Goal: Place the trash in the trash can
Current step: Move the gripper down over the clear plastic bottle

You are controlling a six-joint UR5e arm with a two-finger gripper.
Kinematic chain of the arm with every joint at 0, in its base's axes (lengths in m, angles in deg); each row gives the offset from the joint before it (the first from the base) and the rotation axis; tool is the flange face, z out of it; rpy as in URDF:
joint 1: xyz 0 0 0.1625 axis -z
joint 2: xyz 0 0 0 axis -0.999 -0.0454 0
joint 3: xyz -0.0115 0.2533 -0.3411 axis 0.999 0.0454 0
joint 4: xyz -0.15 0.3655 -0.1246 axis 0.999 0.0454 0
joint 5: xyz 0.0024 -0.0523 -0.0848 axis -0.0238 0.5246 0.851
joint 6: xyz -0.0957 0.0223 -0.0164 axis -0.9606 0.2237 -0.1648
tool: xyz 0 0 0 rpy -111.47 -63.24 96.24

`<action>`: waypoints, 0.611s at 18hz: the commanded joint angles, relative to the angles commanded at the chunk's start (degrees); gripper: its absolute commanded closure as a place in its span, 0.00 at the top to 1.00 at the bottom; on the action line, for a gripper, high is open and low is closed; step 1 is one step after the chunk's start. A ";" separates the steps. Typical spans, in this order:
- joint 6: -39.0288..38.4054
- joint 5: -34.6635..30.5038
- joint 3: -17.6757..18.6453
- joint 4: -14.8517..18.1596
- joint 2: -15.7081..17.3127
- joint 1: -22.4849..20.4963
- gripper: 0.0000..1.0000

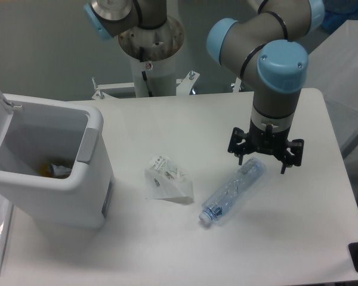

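Camera: hand (pixel 264 159) doesn't hide bottle's (pixel 232 190) far end.

A white table (pixel 185 250) stands before a plain grey wall (pixel 42 47).

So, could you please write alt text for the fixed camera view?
A robot arm's tool hovers over the upper end of a crushed plastic bottle lying on a white table. A crumpled wrapper lies left of it, beside an open white trash can.
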 joint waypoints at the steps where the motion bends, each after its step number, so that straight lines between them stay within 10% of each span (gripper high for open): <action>1: 0.00 0.00 0.09 0.00 0.00 0.00 1.00; 11: -0.26 0.61 2.90 -0.97 -1.84 1.14 1.00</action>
